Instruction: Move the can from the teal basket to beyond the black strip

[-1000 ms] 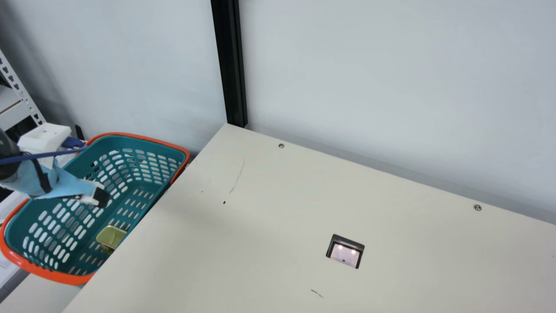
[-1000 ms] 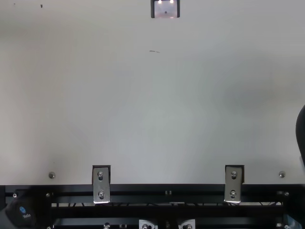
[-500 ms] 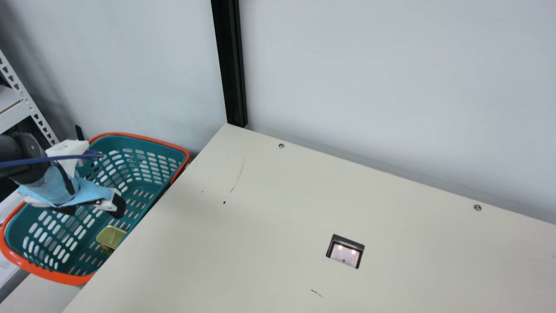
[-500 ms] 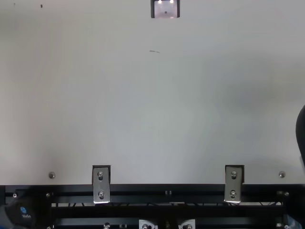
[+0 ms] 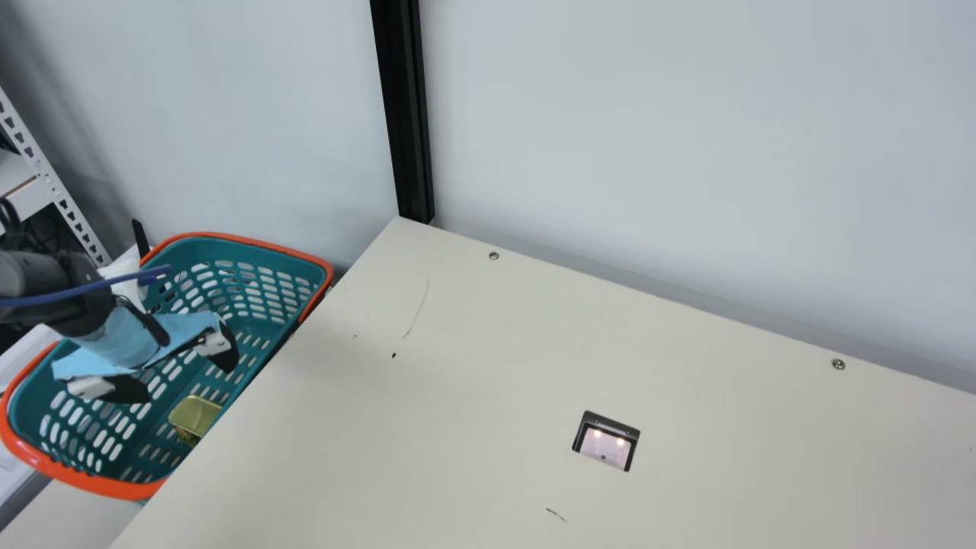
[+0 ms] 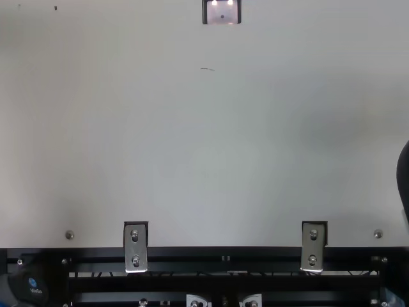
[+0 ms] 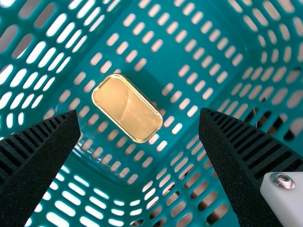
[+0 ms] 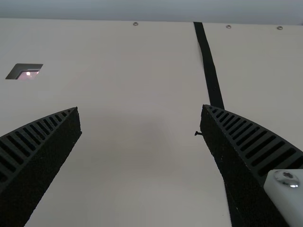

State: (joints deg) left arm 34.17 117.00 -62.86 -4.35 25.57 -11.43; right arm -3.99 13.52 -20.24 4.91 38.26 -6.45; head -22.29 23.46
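Main view, lower L: can point(image 5: 195, 413) in teal basket point(image 5: 84, 482), L tool point(image 5: 181, 375) up-L of it, spread. R wrist view, btm: R tool point(image 8: 141, 109) spread too.

There's the basket point(image 5: 88, 483), just left of the table point(image 5: 457, 427), the can point(image 5: 197, 414) inside! And the strip point(image 8: 210, 71) lies on the table.

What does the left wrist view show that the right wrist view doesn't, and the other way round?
Left wrist view: a gold, rounded rectangular metal can lying inside a teal slotted plastic basket.

Right wrist view: a long, thin black strip across a flat cream table, small round silver screws near its edge, and a dark-framed opening.

Both: a pair of black ribbed fingers set wide apart with nothing gripped, the left gripper in one, the right gripper in the other.
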